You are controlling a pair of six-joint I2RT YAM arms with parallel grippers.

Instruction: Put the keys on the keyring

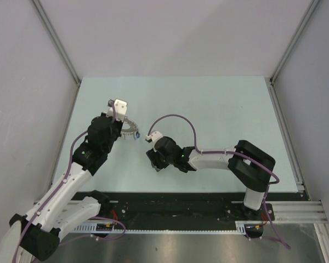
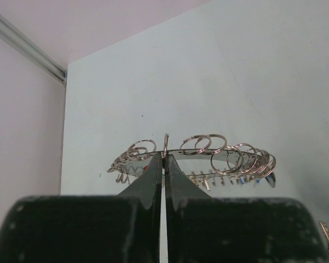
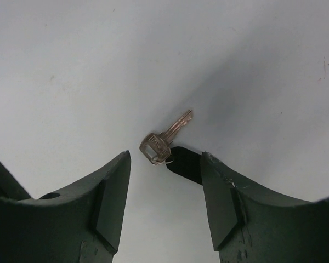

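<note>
Top external view: pale green table (image 1: 208, 104), walls on three sides, two arms. The left gripper (image 2: 165, 159) sits over the table's left half, mid-depth, jaws pressed together and pinching the wire of the keyring (image 2: 186, 151), which is held roughly level above the surface. Split rings (image 2: 142, 148) crowd the wire on both sides of the pinch, over ten, exact count unclear. Keys (image 2: 208, 181) dangle beneath, too small to count. The right gripper (image 3: 165, 164) is near the table's centre, jaws spread, touching nothing. One loose key (image 3: 163, 139) lies flat on the table just beyond the gap between its fingertips.
</note>
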